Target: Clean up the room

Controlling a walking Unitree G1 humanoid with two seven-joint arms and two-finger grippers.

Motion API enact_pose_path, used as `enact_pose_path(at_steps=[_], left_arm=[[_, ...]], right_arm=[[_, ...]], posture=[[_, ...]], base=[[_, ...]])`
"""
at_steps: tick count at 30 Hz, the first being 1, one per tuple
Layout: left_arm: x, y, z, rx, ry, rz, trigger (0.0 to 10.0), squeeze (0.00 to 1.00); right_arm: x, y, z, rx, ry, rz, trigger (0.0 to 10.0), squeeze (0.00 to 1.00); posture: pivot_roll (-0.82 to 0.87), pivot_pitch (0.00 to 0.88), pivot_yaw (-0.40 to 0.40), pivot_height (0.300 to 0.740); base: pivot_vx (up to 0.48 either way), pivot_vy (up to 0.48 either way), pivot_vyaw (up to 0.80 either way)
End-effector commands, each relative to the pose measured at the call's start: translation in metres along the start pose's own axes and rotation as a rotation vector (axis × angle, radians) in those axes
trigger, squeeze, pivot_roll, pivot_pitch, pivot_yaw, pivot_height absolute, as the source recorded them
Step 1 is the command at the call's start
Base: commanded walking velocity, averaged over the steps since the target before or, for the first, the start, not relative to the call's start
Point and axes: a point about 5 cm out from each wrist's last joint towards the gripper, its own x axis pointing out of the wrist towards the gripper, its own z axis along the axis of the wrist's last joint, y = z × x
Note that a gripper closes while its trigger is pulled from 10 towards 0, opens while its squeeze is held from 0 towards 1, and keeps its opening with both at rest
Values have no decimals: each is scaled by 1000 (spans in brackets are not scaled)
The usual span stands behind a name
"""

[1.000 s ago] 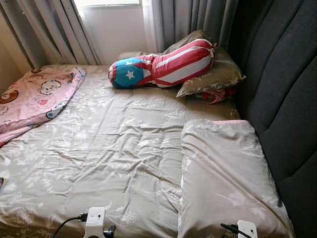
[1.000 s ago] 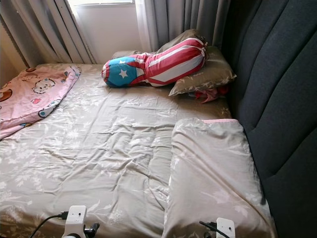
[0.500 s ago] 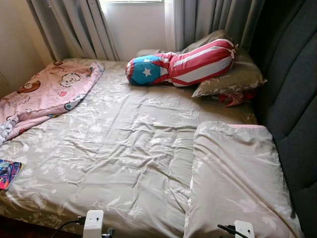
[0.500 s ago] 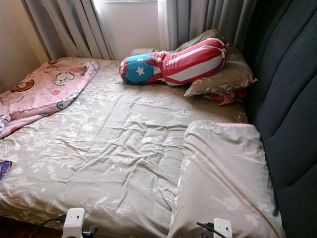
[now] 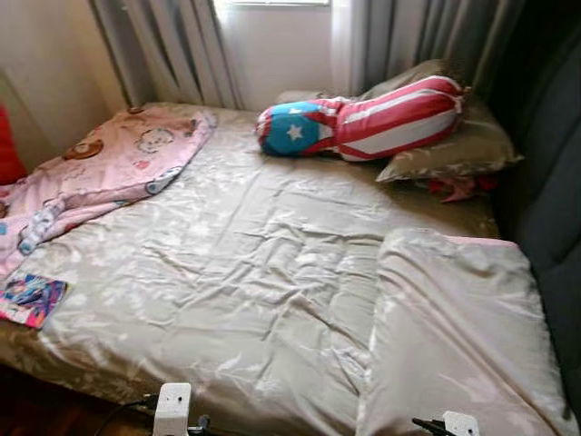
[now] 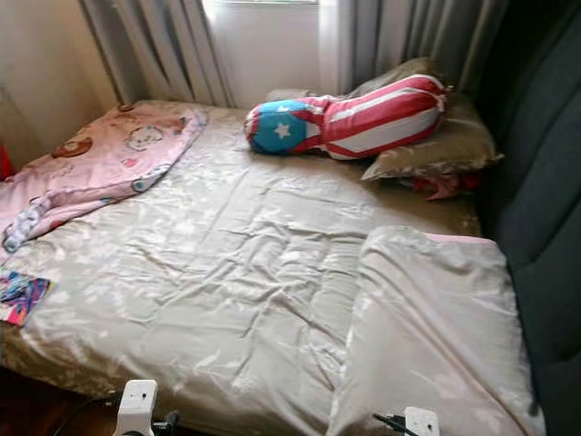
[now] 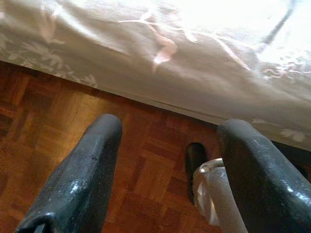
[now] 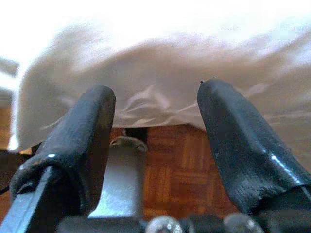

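A bed with a wrinkled beige floral sheet [image 5: 236,272] lies before me. A beige pillow [image 5: 458,336] rests at its near right by the dark headboard [image 5: 554,200]. A red, white and blue star bolster [image 5: 363,127] leans on another beige pillow [image 5: 454,150] at the far end, with a red cloth [image 5: 454,188] beneath it. A pink cartoon blanket [image 5: 100,173] is bunched at the far left. A colourful booklet [image 5: 32,300] lies on the left edge. My left gripper [image 7: 167,174] hangs open over the wooden floor beside the bed. My right gripper [image 8: 155,141] hangs open by the bed's overhanging sheet.
Grey curtains [image 5: 182,50] and a bright window [image 5: 272,41] stand behind the bed. A beige wall [image 5: 45,73] runs along the left, with something red [image 5: 9,150] against it. Brown parquet floor [image 7: 58,121] runs beside the bed, and a silver leg with a black foot [image 7: 201,179] stands on it.
The camera has swung left and pulled back: the bed's left edge, the booklet and the left wall have come further into view. Nothing on the bed has moved.
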Motion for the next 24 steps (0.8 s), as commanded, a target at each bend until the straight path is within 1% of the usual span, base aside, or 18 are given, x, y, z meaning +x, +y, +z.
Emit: enact_pose_path(at_steps=[1,11,16,18,19,21,24], left_arm=[[0,3,-1,11,8,10,10000,0],[-1,4,-1,10,8,12,10000,0],[0,3,-1,10,6,13,10000,0],[0,2,-1,10,6,12,10000,0],[0,2,-1,10,6,12,10000,0],[0,1,-1,12,5,12,10000,0],[0,1,-1,12,5,13,10000,0]], right_arm=[[-2,-3,-7,12,26,-7,10000,0],[-2,-3,-10,14,38,-7,10000,0],[-2,4,-11,15,42,-1,10000,0],[-1,13,-10,14,41,7,10000,0],[-1,13,-10,14,41,7,10000,0],[0,19,-9,13,36,13,10000,0],[0,20,-8,13,35,14,10000,0]], posture=[[-45,0,12,740],[-45,0,11,740],[-45,0,11,740],[-44,0,11,740],[-44,0,11,740],[-43,0,11,740],[-43,0,11,740]], base=[[0,304,0],[0,303,0],[0,304,0],[0,304,0],[0,304,0],[0,347,0],[0,370,0]])
